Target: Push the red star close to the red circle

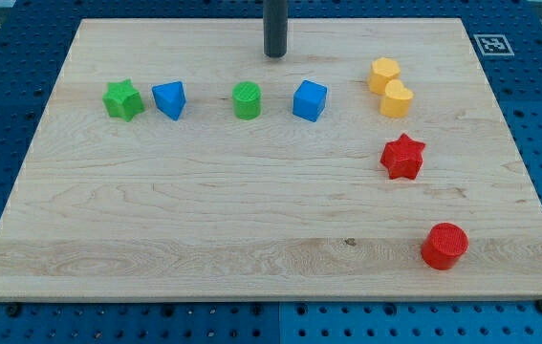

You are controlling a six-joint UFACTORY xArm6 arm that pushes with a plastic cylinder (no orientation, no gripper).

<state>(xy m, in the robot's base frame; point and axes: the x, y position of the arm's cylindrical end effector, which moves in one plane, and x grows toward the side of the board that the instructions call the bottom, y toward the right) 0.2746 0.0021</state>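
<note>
One red star (403, 157), five-pointed, flat-lying

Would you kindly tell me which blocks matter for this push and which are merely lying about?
Job:
red star block
red circle block
my tip

Lying about:
green star block
blue triangular block
green cylinder block
blue cube block
two yellow blocks

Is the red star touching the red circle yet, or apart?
Apart. The red star sits above the red circle, bare wood between them.
</note>
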